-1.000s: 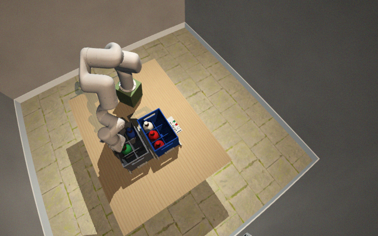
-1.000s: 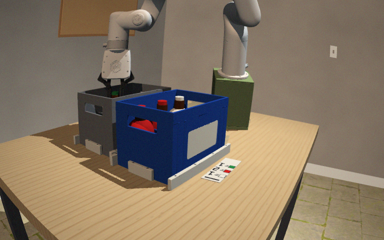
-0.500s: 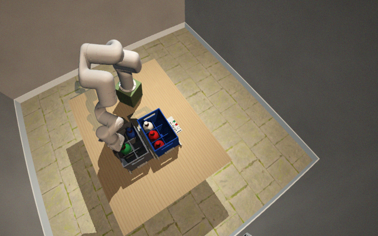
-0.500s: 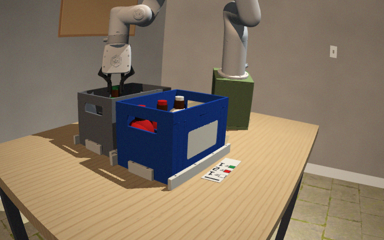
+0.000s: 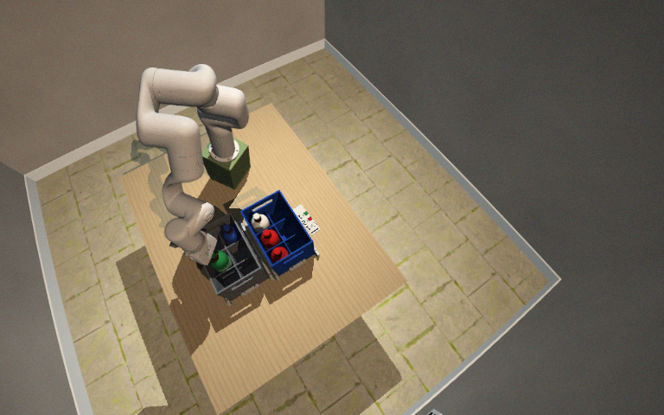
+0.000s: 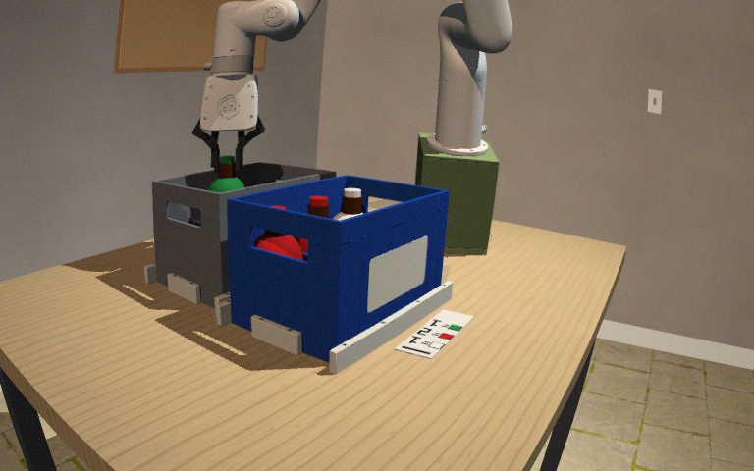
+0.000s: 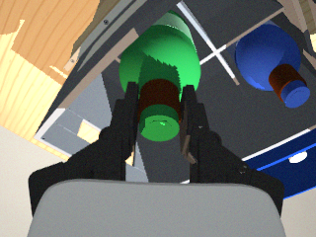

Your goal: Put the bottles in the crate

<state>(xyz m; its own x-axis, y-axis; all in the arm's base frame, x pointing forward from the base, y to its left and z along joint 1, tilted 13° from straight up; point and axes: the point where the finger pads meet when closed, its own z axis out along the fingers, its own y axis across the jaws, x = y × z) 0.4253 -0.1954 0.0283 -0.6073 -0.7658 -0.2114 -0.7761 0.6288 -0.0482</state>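
Hidden: lower body of the green-labeled bottle (image 5: 220,260) (image 6: 226,183) (image 7: 160,64), behind the gray crate (image 5: 238,288) (image 6: 188,244) (image 7: 74,94) walls in the exterior view
Hand (image 6: 227,161) (image 7: 159,98): partly closed, gripping that bottle's brown neck
Red-labeled bottles (image 5: 269,238) (image 6: 318,206): in the blue crate (image 5: 293,264) (image 6: 289,294) (image 7: 283,180), mostly hidden in the exterior view

Warm light, fairly bright on the surface (image 5: 342,254) (image 6: 472,389); hard-edged crate shadows fall across the wood. Walls dim, grainy. Wrist view bright and washed out at left, dark inside the gray crate (image 5: 238,287) (image 6: 188,244) (image 7: 89,74).
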